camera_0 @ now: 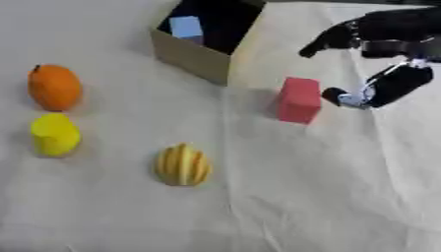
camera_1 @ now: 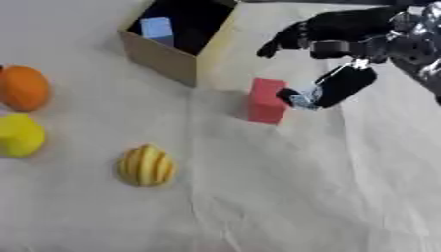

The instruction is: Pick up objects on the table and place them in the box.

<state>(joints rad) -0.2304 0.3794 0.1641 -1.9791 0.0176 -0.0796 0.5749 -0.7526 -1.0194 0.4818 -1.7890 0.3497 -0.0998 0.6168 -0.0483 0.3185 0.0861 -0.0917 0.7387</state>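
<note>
The right hand (camera_0: 379,59) comes in from the upper right, fingers spread and relaxed, holding nothing. Its thumb tip is still well above the red block (camera_0: 299,100), a plain upright cuboid on the cloth-covered worktop (camera_0: 327,197). Up and left of the hand stands the cardboard box (camera_0: 203,37), open-topped, with a pale blue block (camera_0: 186,27) inside. Far to the hand's left lie an orange fruit (camera_0: 54,87) and a yellow object (camera_0: 56,134); a ribbed yellow fruit (camera_0: 182,165) lies below left. Open cloth stretches below the hand.
</note>
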